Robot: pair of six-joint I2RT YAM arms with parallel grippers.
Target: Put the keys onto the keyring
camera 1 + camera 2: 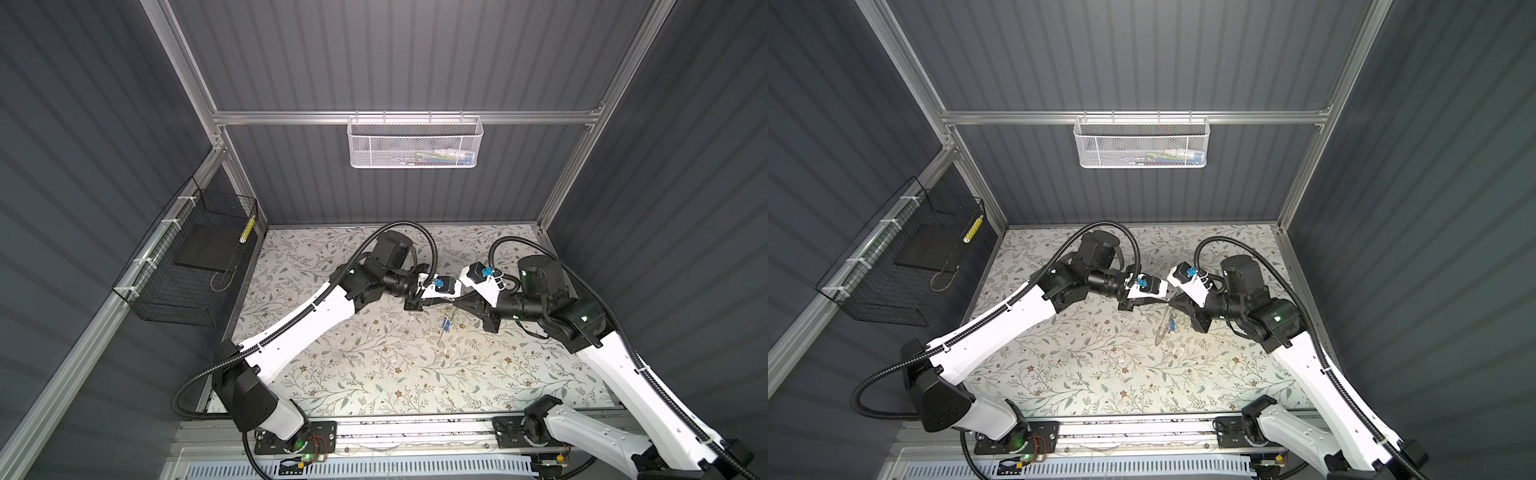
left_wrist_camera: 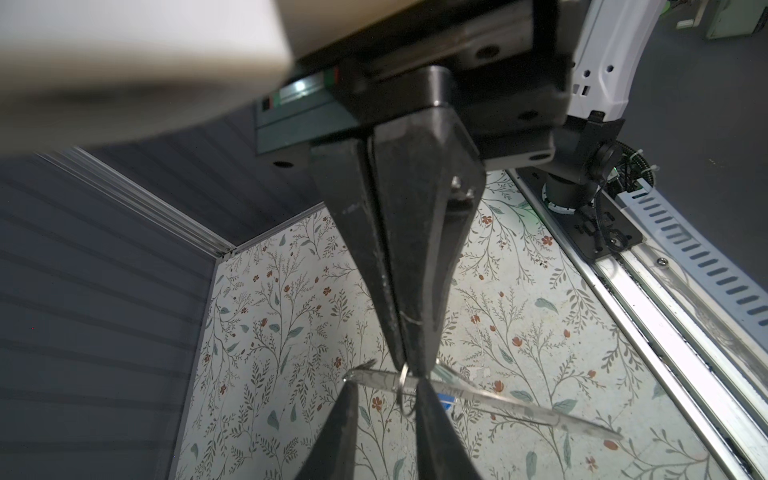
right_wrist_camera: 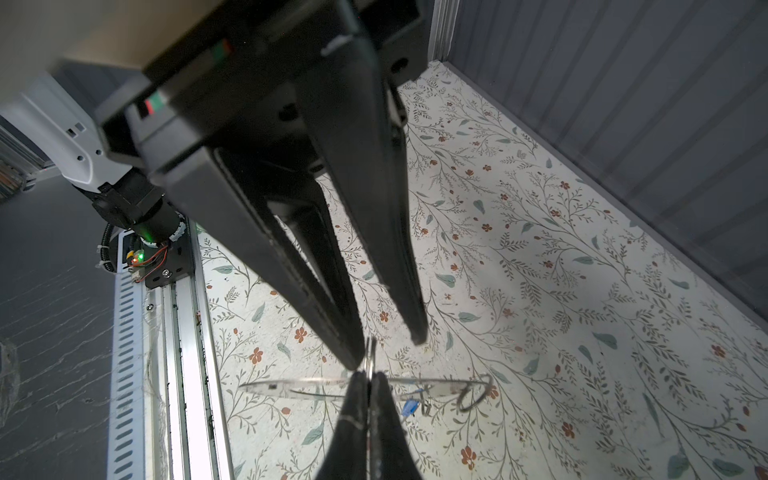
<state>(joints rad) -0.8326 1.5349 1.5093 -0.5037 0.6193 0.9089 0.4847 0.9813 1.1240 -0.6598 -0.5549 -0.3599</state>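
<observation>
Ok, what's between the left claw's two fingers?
In the left wrist view the keyring, edge-on, crosses the left claw's gap, beside a small wire loop and the tips of the shut right claw.

There's the keyring (image 3: pixel 282 384), up in the air and edge-on, a thin grey band running level across the lower frame, pinched mid-span by the right claw (image 3: pixel 368 380). The blue key (image 3: pixel 409 407) dangles just beneath, right of centre.

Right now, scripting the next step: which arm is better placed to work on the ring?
Left, probably: the left gripper is open beside the ring; the right gripper is shut on it.
</observation>
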